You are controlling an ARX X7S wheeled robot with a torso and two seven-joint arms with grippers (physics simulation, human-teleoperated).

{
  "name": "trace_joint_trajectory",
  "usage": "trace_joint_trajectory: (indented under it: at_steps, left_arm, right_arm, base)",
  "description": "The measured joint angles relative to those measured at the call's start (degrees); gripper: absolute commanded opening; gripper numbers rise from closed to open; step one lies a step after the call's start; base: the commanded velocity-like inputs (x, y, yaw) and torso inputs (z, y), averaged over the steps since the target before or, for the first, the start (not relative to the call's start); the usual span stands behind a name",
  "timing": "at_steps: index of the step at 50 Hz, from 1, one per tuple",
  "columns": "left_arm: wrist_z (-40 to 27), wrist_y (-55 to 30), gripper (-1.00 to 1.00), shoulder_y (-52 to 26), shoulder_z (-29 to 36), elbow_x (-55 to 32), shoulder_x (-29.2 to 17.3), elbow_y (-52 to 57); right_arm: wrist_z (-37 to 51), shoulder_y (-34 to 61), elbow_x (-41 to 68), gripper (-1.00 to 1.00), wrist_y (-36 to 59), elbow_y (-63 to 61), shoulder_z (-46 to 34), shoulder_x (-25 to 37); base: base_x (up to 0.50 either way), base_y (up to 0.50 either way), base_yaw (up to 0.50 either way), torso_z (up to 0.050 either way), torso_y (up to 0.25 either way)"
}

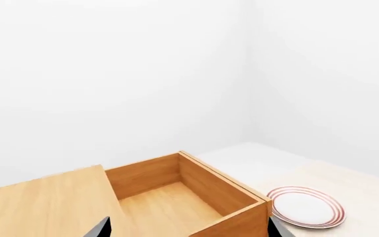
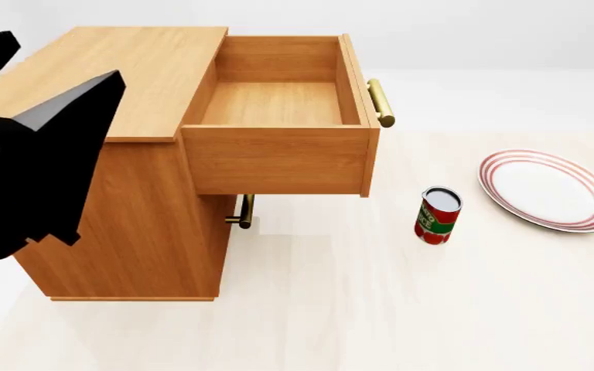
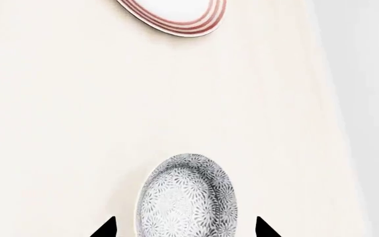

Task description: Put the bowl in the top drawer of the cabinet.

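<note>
In our left wrist view, the top drawer [image 1: 176, 197] stands pulled out and bare inside at lower centre, the plate [image 1: 306, 206] at lower right; our left gripper [image 1: 188, 230] shows only two tips set wide apart. In our head view, the cabinet [image 2: 121, 201] fills the left, a can [image 2: 438, 216] right of centre. In our right wrist view, the bowl [image 3: 187, 195] sits at bottom centre between our right gripper [image 3: 185, 231] tips, spread apart; whether they touch it we cannot tell.

both hands open: left hand [image 1: 183, 232], right hand [image 3: 184, 231].
</note>
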Motion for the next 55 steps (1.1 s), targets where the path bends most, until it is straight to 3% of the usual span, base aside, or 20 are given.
trace_joint_trajectory:
  at_steps: [20, 52, 53, 55]
  left_arm:
    - [0.86, -0.42, 1.00, 0.78, 0.64, 1.06, 0.40, -0.11]
    - [1.95, -0.46, 1.00, 1.85, 1.23, 2.10, 0.57, 0.07]
    - [1.97, -0.44, 1.00, 1.91, 1.20, 2.10, 0.55, 0.10]
    - [2.03, -0.42, 1.00, 2.04, 1.15, 2.13, 0.53, 0.15]
  right_arm:
    - [-1.51, -16.07, -0.93, 1.00, -19.45, 6.09, -7.63, -5.99]
    - [-3.39, -30.34, -1.70, 1.00, -31.52, 15.59, -13.05, -10.64]
    - [-3.47, -30.72, -1.72, -1.00, -31.81, 15.81, -13.17, -10.71]
    - [-3.59, -31.44, -1.77, -1.00, -32.32, 16.18, -13.40, -10.81]
  base:
    - [0.00, 0.00, 0.00, 0.000, 0.000]
    - [0.00, 0.00, 0.00, 0.000, 0.000]
    - [0.00, 0.00, 0.00, 0.000, 0.000]
    - [0.00, 0.00, 0.00, 0.000, 0.000]
